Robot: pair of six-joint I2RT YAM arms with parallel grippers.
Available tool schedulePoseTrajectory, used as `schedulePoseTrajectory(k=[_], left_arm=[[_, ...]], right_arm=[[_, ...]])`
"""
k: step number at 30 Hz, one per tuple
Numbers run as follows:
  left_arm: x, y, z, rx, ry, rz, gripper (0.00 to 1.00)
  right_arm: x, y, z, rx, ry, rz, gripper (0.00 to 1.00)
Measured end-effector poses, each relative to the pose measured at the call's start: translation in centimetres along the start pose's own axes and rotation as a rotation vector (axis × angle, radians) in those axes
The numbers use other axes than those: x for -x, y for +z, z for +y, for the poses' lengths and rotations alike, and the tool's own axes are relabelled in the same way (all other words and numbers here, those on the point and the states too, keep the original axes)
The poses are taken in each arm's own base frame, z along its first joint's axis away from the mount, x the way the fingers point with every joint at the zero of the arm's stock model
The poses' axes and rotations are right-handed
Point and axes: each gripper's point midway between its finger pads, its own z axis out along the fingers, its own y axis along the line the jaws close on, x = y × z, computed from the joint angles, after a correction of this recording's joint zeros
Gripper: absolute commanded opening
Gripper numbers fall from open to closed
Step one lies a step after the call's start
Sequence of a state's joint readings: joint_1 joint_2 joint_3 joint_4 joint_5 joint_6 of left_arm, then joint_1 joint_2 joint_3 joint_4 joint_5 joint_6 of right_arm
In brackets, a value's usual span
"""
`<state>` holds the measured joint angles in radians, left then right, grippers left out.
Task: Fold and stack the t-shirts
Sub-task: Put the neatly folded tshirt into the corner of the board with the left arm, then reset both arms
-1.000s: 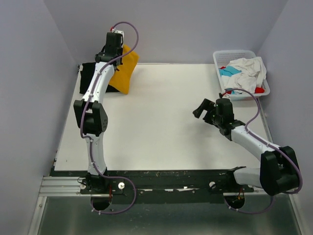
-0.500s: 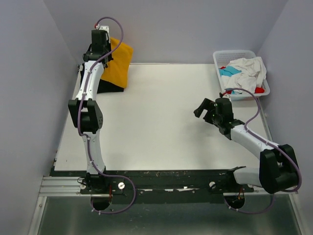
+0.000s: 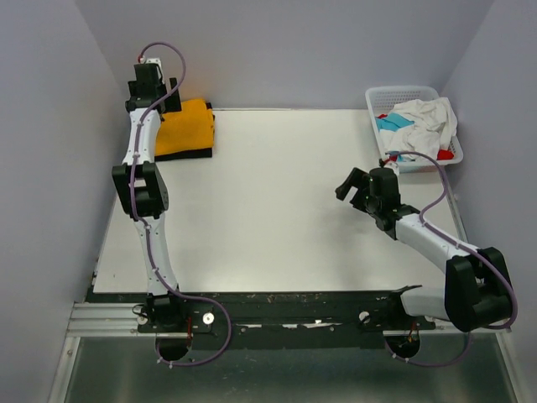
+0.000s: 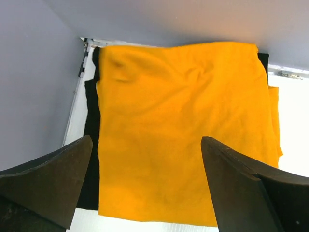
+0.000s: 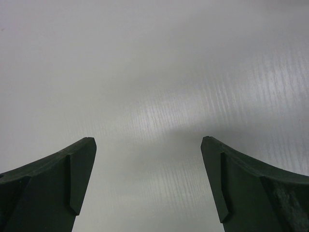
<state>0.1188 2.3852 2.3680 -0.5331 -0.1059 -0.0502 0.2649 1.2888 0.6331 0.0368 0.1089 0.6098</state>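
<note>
A folded mustard-orange t-shirt (image 3: 185, 128) (image 4: 183, 130) lies flat on a folded black t-shirt (image 3: 193, 154) (image 4: 91, 145) at the table's far left corner. My left gripper (image 3: 153, 94) (image 4: 147, 159) hangs open above the orange shirt's left end, its fingers wide apart and nothing between them. Over on the right side, my right gripper (image 3: 351, 186) (image 5: 148, 159) stands open above bare table, holding nothing. White (image 3: 424, 117), teal (image 3: 391, 124) and red (image 3: 445, 154) t-shirts lie crumpled in the basket.
A white lattice basket (image 3: 401, 92) stands at the far right corner of the white table (image 3: 277, 210). Grey walls close in the back and both sides. The left arm stretches along the table's left edge.
My left gripper carried the hanging orange shirt leftward, laid it flat on the black shirt and opened. The right arm has barely moved.
</note>
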Motion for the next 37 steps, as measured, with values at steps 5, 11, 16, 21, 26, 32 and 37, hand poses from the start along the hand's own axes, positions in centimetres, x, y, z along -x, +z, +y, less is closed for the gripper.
schedulePoseTrajectory(k=[5,11,16,21,26,32,37], left_arm=[[1.4,-1.6,0.5,0.017,-0.043,-0.020,0.99],[3.4,-12.3,-1.2,-0.100,-0.206,-0.051,0.99],[4.7,-24.7,-4.1,-0.275,-0.321,-0.223,0.99],[-4.3,-32.5,-10.1,-0.444,-0.330,-0.213,0.99],[-19.8,-33.5,-12.8,-0.482,-0.324,0.007,0.98],[-26.9,-34.0,-11.1,-0.410,-0.386,0.097,0.99],[-24.3,-34.3,-11.2,-0.422,-0.429,0.022,0.99]], right_arm=[[0.2,-0.1,-0.1,-0.009,0.003,-0.007,1.00],[1.5,-2.0,0.5,0.012,0.026,-0.050,1.00],[2.2,-4.8,0.6,0.050,0.052,-0.103,1.00],[0.8,-7.2,-0.8,0.050,0.075,-0.118,1.00],[0.6,-9.2,-2.0,0.042,0.096,-0.168,1.00],[1.1,-10.5,-3.8,-0.003,0.148,-0.269,1.00],[1.1,-10.5,-4.9,-0.040,0.153,-0.297,1.00]])
